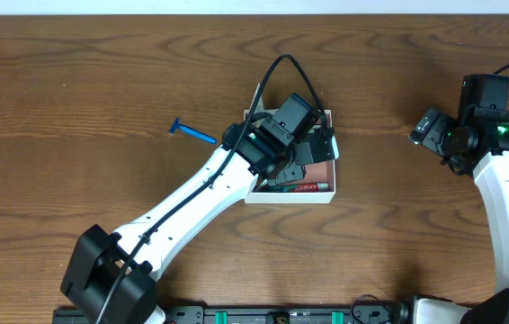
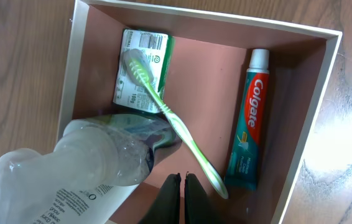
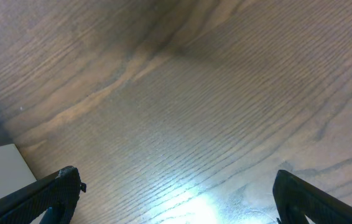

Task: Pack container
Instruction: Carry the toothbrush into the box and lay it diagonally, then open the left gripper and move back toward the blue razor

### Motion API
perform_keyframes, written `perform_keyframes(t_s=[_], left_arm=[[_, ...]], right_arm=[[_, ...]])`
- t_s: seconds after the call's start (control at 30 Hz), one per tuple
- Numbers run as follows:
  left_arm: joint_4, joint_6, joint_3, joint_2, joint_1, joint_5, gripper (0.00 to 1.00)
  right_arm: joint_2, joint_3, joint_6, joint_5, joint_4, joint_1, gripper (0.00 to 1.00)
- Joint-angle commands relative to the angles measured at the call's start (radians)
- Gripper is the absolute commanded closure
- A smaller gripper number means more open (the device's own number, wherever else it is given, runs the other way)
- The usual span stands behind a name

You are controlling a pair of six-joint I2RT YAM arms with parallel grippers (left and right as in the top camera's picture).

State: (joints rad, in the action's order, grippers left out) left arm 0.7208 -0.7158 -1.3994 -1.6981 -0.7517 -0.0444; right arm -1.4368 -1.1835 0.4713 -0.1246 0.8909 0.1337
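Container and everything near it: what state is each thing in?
Container: lidless, partly packed.
Colgate toothpaste: capped, flat inside.
Carton: flat inside.
Toothbrush: inside, head on carton.
Clear bottle: upright inside.
Blue razor: on table, outside.
Left tool: shut, empty.
Right tool: open, empty.

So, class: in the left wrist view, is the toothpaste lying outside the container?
No, the toothpaste lies inside the container, beside one wall.

In the container (image 2: 208, 78), a toothbrush (image 2: 171, 119) lies across the carton (image 2: 157, 46), toothpaste (image 2: 250, 124) alongside.
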Motion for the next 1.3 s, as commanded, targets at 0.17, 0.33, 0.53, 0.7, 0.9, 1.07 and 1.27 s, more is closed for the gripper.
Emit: perform_keyframes(t_s=[0.17,0.33,0.53,0.7,0.9,1.07,1.27], left_arm=[[0.031,-0.008,-0.012,0.061,-0.066,0.012,0.93],[0.026,0.086,-0.012,0.177,-0.148,0.012,0.56],[0.031,0.341,-0.012,0.355,-0.151,0.034,0.02],[0.019,0.565,-0.012,0.472,-0.078,0.274,0.02],[0.017,0.833,-0.012,0.491,0.128,0.513,0.02],[0.004,1.056,-0.012,0.414,0.353,0.492,0.02],[0.003,1.140,-0.012,0.257,0.497,0.305,0.02]], right_arm=[[0.017,-0.013,0.006,-0.006,-0.001,0.005,0.01],[0.017,-0.013,0.006,-0.006,-0.001,0.005,0.01],[0.017,-0.013,0.006,-0.006,-0.001,0.005,0.01],[0.017,-0.013,0.006,-0.006,-0.001,0.005,0.01],[0.017,-0.013,0.006,-0.006,-0.001,0.005,0.01],[0.017,-0.013,0.006,-0.006,-0.001,0.005,0.01],[0.017,-0.013,0.006,-0.006,-0.001,0.005,0.01]])
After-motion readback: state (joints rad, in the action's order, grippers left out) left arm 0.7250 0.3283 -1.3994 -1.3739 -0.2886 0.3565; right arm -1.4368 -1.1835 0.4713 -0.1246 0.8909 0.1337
